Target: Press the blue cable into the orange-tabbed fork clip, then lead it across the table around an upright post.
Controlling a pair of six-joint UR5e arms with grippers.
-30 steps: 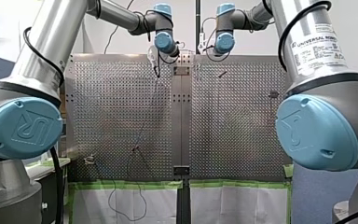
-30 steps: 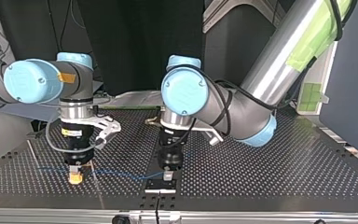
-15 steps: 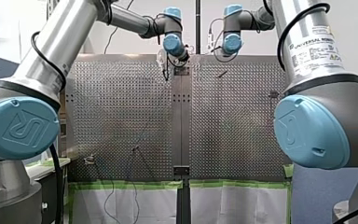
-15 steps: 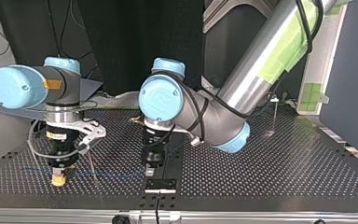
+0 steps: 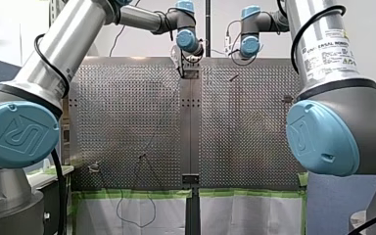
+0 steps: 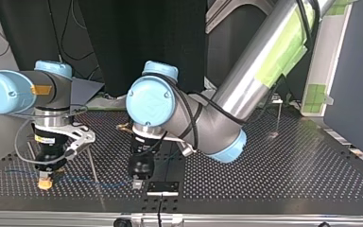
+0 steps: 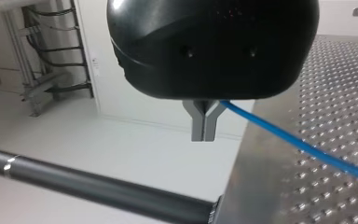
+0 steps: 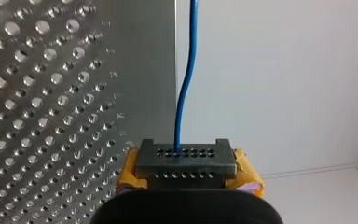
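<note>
My left claw [image 7: 203, 135] is pinching tightly on the blue cable [image 7: 303, 147]. My right claw [image 8: 186, 163] is clamping it too, with its yellow pads [image 8: 128, 173] peeking out half-hidden.

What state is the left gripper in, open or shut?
Shut: the left gripper has its tips touching; blue cable runs out from them.

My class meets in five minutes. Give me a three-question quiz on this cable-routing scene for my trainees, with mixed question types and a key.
1. True or false: in the right wrist view, the blue cable runs out ahead of my right gripper.
2. Fill in: in the left wrist view, my left gripper's metal fingers are ____ (open/shut).
3. Which gripper has yellow pads? A my left, B my right, C both.
Key: 1 true; 2 shut; 3 B.
</note>
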